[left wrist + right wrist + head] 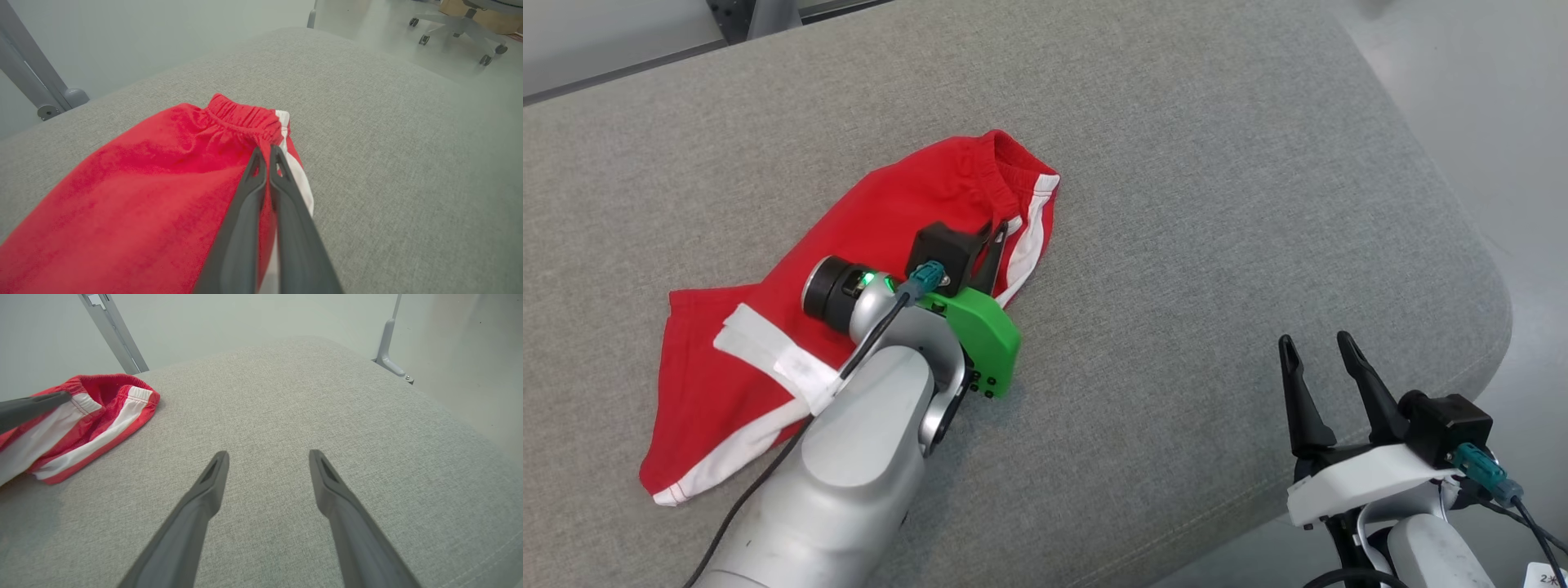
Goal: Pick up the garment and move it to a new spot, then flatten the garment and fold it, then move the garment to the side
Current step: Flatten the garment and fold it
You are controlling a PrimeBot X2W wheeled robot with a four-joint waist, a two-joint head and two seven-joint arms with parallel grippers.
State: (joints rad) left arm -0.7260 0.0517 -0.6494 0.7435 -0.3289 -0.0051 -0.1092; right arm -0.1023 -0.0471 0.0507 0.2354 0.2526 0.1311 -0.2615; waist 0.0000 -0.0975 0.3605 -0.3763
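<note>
Light is bright, even and diffuse, coming from above. The head view is sharp, with a soft shadow on the grey cushion (1176,245) under the green mount (980,335). In the left wrist view, the left gripper (266,150) and the near garment (122,204) blur toward the bottom edge, and the far floor (367,24) is hazy. Both wrist views bow the cushion's edges.

A white tag (1547,576) bears small dark marks, too cut off to read.

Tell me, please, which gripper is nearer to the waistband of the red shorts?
Left. The left gripper is pinched shut on the red shorts beside the waistband; the right gripper hovers open over bare grey cushion, off to their right.
</note>
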